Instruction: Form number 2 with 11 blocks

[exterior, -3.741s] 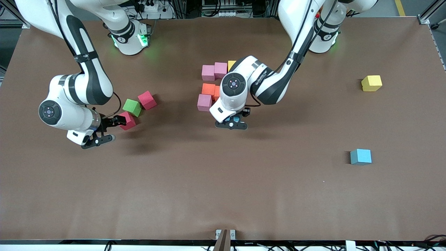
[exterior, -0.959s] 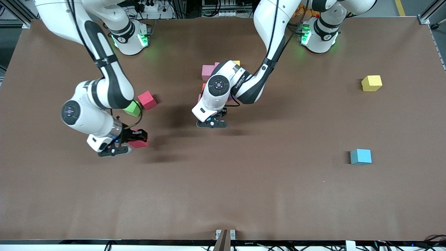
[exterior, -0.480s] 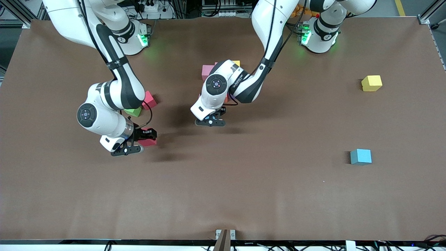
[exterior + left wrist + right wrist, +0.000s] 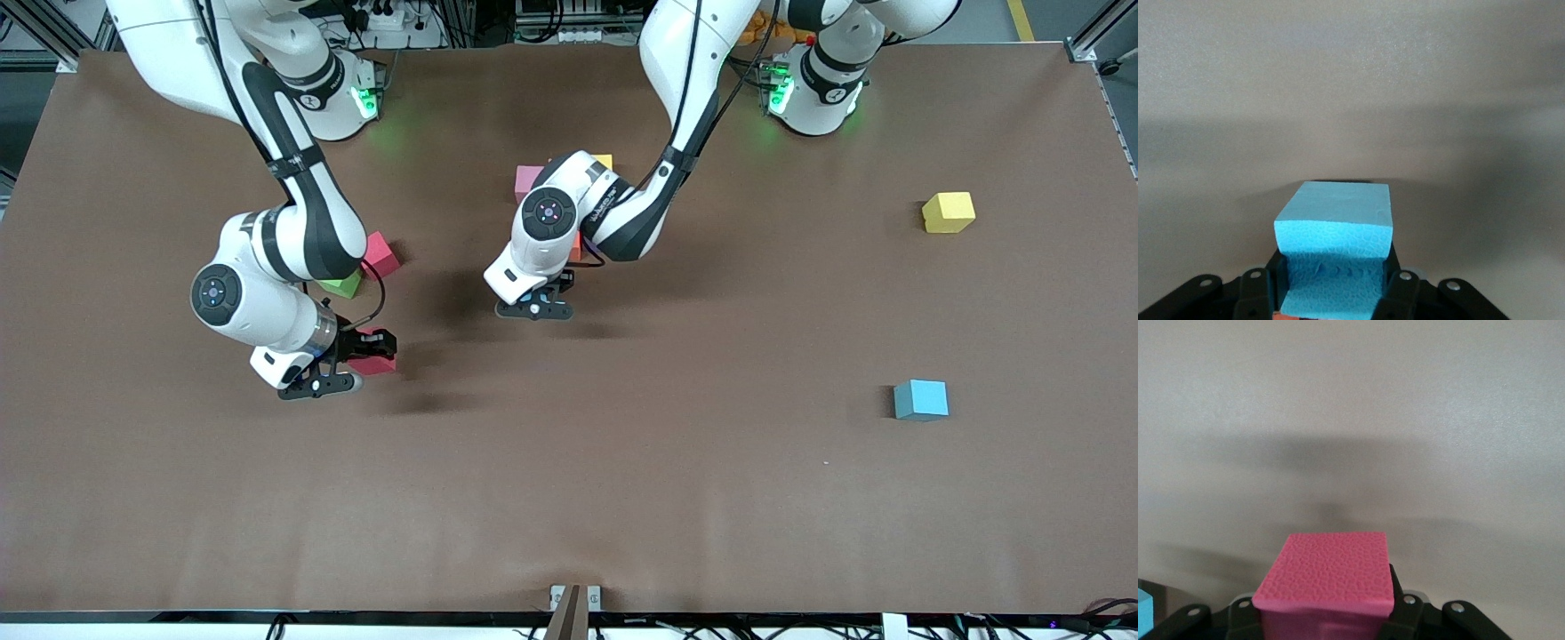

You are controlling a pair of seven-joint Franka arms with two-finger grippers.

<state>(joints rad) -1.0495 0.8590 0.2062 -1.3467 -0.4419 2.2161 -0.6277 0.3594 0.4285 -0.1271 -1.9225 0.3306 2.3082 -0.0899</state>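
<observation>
Blocks in play: I see my left end effector (image 4: 534, 302) clenched on a light blue block (image 4: 1335, 247) just nearer the camera than the pink-and-orange cluster (image 4: 530, 180), while my right end effector (image 4: 354, 360) grips a pink block (image 4: 1327, 583) over the bench (image 4: 676, 498).

A light blue block (image 4: 1335, 247) and a pink block (image 4: 1327, 581) are held aloft at frame centre and centre-left, while pink, orange and yellow blocks (image 4: 528, 180) cluster at upper centre, partly hidden.
</observation>
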